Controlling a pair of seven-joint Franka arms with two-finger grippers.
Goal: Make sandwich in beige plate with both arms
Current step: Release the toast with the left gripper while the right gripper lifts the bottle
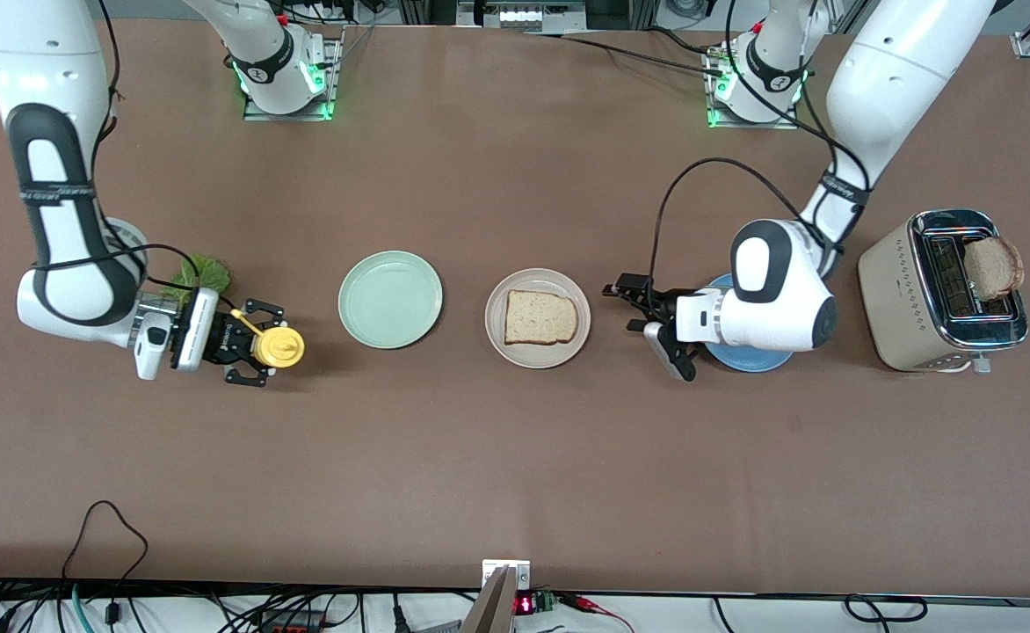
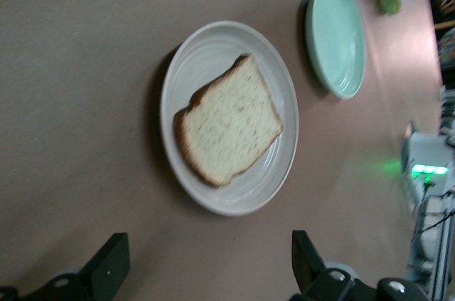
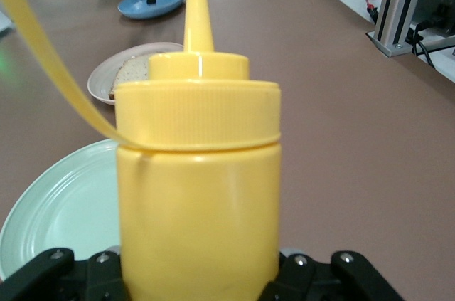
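Note:
The beige plate (image 1: 568, 350) lies mid-table with one slice of bread (image 1: 540, 317) flat on it; the left wrist view shows the same plate (image 2: 206, 45) and slice (image 2: 227, 119). My left gripper (image 1: 647, 330) hangs open and empty between the beige plate and a blue plate, its fingers (image 2: 106, 267) spread wide. My right gripper (image 1: 247, 347) is shut on an upright yellow squeeze bottle (image 1: 279, 347) (image 3: 199, 187), beside a mint-green plate toward the right arm's end. A green lettuce leaf (image 1: 200, 272) lies by the right arm's wrist.
The mint-green plate (image 1: 390, 299) sits beside the beige one. The blue plate (image 1: 748, 359) is partly hidden under the left arm. A toaster (image 1: 893, 299) at the left arm's end holds a slice of toast (image 1: 994, 266) sticking up from a slot.

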